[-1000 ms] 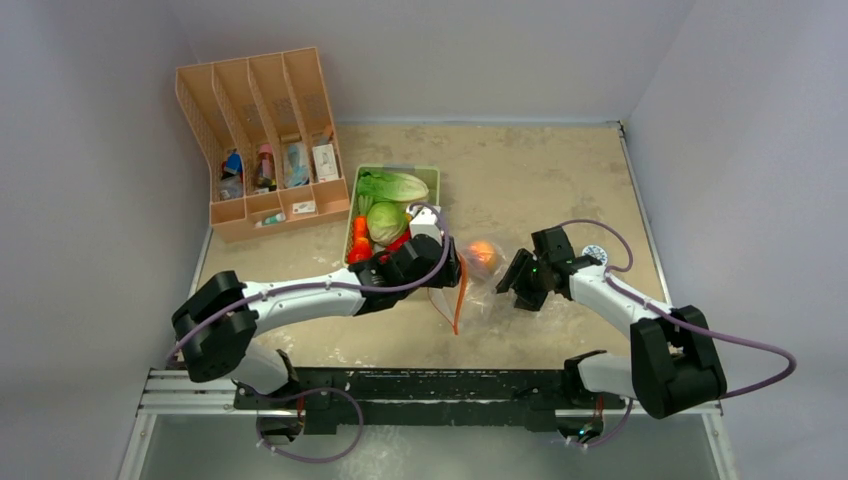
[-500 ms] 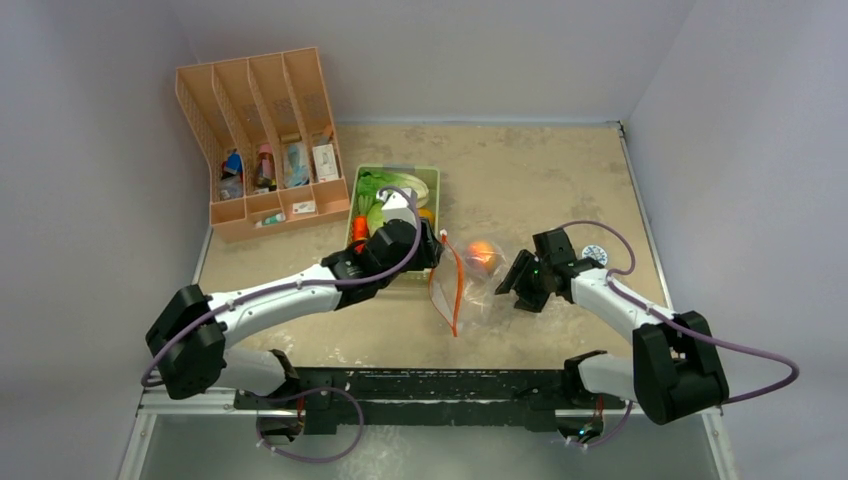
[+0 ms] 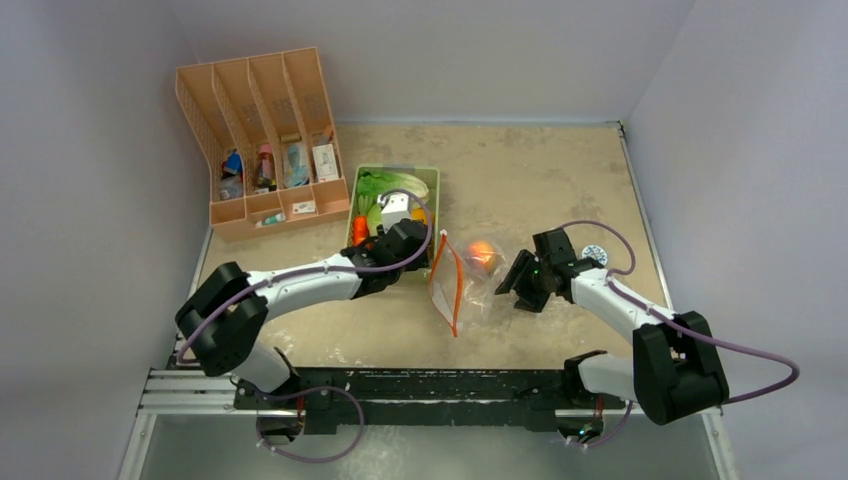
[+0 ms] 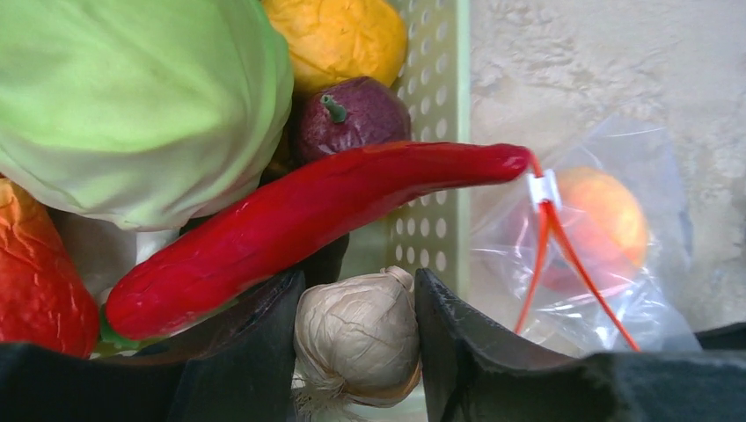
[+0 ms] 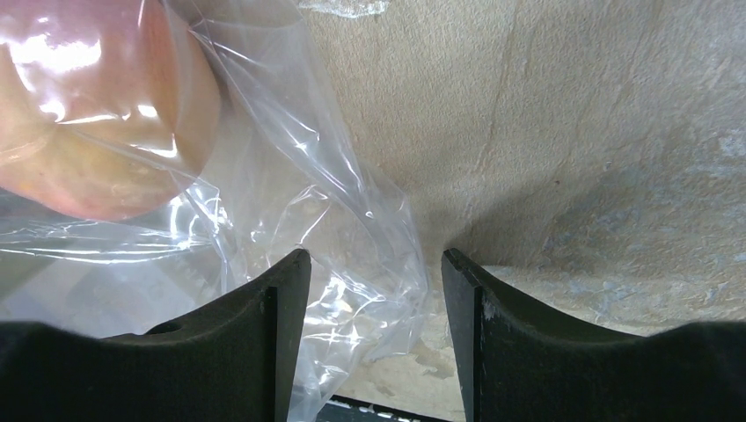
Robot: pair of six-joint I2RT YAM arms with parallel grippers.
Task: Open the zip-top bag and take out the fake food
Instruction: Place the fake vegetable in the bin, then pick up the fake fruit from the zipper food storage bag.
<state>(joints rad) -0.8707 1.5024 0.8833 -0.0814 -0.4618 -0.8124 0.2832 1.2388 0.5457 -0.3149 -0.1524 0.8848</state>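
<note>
My left gripper (image 4: pixel 358 283) pinched the garlic bulb (image 4: pixel 356 338) between its jaws, over the pale-green tray (image 4: pixel 437 132). Just beyond the fingertips lay the red chili (image 4: pixel 299 220), with the cabbage (image 4: pixel 132 97) farther ahead and to the left. My right gripper (image 5: pixel 376 264) stood spread (nothing clamped). A fold of the zip-top bag (image 5: pixel 290 202) reached between its jaws, and the peach (image 5: pixel 97 114) sat inside the bag, ahead and to the left.

From above and behind the bases, the top camera overlooks the whole table (image 3: pixel 560 170). Both wrist cameras look close past their fingers (image 4: pixel 493 352); all three views share the zip-top bag (image 3: pixel 470 280).
</note>
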